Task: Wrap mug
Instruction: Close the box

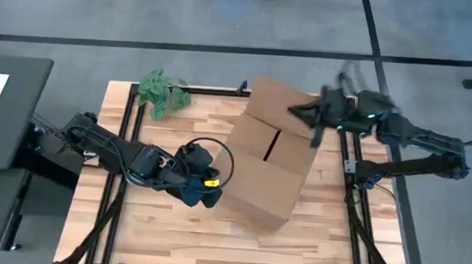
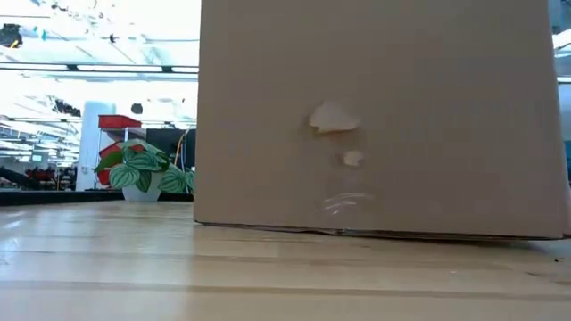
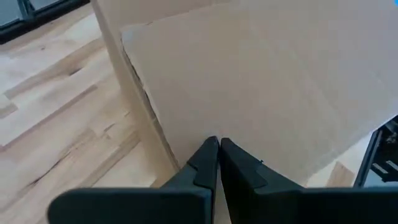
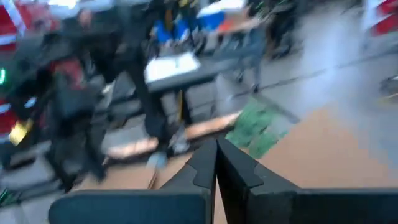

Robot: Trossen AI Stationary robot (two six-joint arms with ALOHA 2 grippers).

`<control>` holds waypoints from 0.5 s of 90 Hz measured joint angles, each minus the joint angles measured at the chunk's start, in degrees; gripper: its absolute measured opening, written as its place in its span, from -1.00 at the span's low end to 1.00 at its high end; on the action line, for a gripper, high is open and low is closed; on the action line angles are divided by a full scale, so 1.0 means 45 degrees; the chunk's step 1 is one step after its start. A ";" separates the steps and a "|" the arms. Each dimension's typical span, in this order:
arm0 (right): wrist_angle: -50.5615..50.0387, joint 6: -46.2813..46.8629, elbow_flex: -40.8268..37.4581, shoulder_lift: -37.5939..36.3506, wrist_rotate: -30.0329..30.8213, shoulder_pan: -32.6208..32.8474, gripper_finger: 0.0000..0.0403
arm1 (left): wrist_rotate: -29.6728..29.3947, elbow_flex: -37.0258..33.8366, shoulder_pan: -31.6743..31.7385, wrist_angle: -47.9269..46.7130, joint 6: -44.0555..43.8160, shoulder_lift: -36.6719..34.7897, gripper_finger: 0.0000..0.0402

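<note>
A brown cardboard box [image 1: 267, 163] stands in the middle of the table and fills the low view [image 2: 375, 116]. Its far flap [image 1: 276, 97] stands open. The mug is hidden or out of view. My left gripper [image 1: 213, 193] is shut at the box's left side, its tips close before a cardboard panel [image 3: 261, 81]. My right gripper [image 1: 297, 113] is shut and hovers over the far flap at the box's far right; its wrist view is blurred. My left gripper points its shut fingertips [image 3: 208, 152] slanting from the table's left at the box's panel, near that panel's left edge [image 3: 134, 81]. I cannot tell whether the tips touch the cardboard. My right gripper is above the far flap [image 4: 336, 143]; whether it touches it cannot be told.
A small green potted plant [image 1: 162, 93] stands at the table's far left corner. Black rails [image 1: 128, 124] run along the table's left and right sides. A dark side table [image 1: 4, 107] stands to the left of the table.
</note>
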 joint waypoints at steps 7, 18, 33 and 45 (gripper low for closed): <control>-0.0970 0.0012 0.0561 -0.0381 0.0684 -0.0642 -1.00 | -0.0002 0.0000 0.0005 0.0003 0.0156 0.0000 -1.00; -0.3135 0.1052 0.1402 -0.0631 0.1483 -0.1895 -1.00 | -0.0048 0.0000 0.0032 0.0000 0.0237 0.0000 -1.00; -0.5868 0.2334 0.1821 -0.0656 0.1203 -0.3660 -1.00 | -0.0051 0.0000 0.0118 0.0007 0.0548 0.0000 -1.00; -0.7182 0.2431 0.1808 -0.0354 -0.1444 -0.4696 -1.00 | -0.0039 0.0000 0.0359 0.0030 0.1011 0.0000 -1.00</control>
